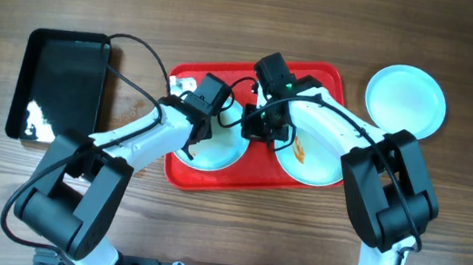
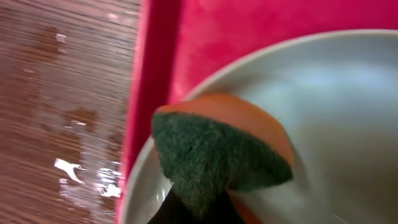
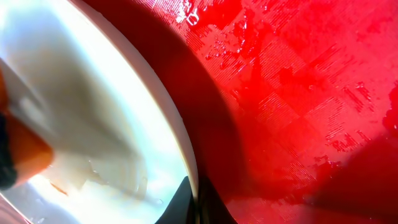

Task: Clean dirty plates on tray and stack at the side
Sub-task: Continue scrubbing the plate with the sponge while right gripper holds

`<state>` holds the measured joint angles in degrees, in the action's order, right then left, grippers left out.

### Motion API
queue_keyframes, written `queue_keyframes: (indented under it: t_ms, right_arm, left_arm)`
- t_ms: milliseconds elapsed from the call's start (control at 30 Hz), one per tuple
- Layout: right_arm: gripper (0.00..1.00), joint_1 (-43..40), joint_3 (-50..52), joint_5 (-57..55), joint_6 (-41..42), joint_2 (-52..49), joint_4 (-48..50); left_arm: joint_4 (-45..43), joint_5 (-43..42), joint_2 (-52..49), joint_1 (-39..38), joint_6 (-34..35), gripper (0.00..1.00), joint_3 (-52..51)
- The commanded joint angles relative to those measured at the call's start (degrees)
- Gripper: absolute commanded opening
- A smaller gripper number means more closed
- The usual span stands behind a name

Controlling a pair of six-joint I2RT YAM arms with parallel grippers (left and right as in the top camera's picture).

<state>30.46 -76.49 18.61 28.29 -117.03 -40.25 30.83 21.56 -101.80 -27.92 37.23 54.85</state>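
The red tray (image 1: 212, 177) holds two pale plates side by side. My left gripper (image 1: 194, 141) is shut on a green-and-orange sponge (image 2: 217, 155) and presses it on the left plate (image 1: 220, 153) close to that plate's left rim. My right gripper (image 1: 255, 128) is shut on the same plate's right rim (image 3: 186, 155), one finger on each side of the edge. The right plate (image 1: 315, 161) carries an orange smear (image 1: 300, 148). A third plate (image 1: 406, 100) lies clean on the table past the tray's right end. The tray floor (image 3: 298, 93) looks wet.
A glossy black tray (image 1: 59, 86) lies on the wooden table at the left. A small white scrap (image 1: 184, 81) sits in the red tray's back left corner. Black cables loop over the tray. Water spots (image 2: 81, 174) mark the table beside the tray.
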Motion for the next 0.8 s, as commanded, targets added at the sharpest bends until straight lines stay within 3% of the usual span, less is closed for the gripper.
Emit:
queue_keyframes:
  t_ms: [0,367,767]
  right_arm:
    - [0.04,-0.5,1.3,-3.6,0.3,-1.9,-0.8]
    - [0.04,-0.5,1.3,-3.6,0.3,-1.9,-0.7]
    - [0.04,-0.5,1.3,-3.6,0.4,-1.9,-0.2]
  left_arm:
    - [2.2,8.3,-3.3,0.8,0.5,0.04,-3.1]
    - [3.7,17.0,-0.5,0.8,0.5,0.04,-2.6]
    - [2.9,16.2,10.0,0.8,0.5,0.04,0.4]
